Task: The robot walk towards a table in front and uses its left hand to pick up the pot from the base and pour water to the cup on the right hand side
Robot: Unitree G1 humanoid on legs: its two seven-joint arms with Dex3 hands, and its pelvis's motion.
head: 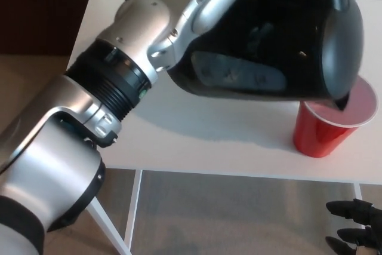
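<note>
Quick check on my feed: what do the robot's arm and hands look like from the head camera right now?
The left arm is glossy silver in rounded shell segments, with a black ribbed collar at the joint carrying a small green dot, and small screws in the casing. The left hand itself is hidden. Of the right hand, only thick, matte black fingers show at the bottom right corner.

Red cup (325,132) on white table (197,141)
</note>
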